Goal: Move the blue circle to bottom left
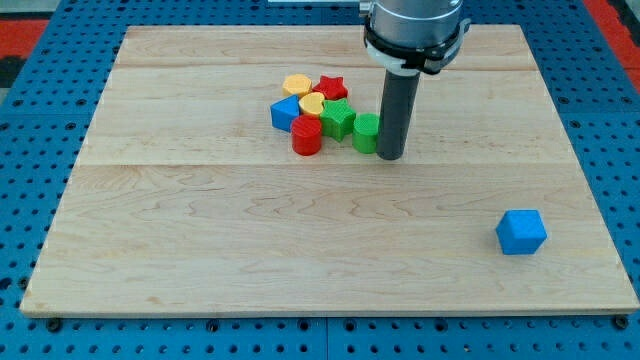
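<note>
A blue block (521,232), chunky and square-sided, sits alone near the board's bottom right. A second blue block (285,113) is at the left end of a cluster at upper centre. My tip (390,157) rests on the board at the cluster's right side, against a green block (366,132). It is far up and left of the lone blue block. The rod rises to the arm at the view's top.
The cluster also holds a yellow block (297,84), a red star (331,88), a second yellow block (313,104), a green star (337,119) and a red cylinder (306,136). The wooden board (200,260) lies on a blue pegboard.
</note>
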{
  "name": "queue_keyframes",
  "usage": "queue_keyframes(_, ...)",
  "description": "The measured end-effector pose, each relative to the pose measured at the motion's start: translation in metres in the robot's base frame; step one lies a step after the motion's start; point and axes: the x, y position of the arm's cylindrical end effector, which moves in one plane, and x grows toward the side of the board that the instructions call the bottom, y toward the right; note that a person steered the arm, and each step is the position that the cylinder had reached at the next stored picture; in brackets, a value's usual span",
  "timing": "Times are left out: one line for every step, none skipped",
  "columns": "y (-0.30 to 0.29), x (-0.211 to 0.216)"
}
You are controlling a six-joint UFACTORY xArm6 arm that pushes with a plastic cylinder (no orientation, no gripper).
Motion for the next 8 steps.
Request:
queue_keyframes(-0.025,-0.014)
queue_keyframes(-0.032,-0.014)
queue_keyframes(0.029,-0.006)
queue_keyframes(0.134,-0.004)
queue_keyframes(0.223,0.051)
queue_keyframes(0.175,0.131)
queue_keyframes(0.078,0.147)
queue_keyframes(-0.024,0.108)
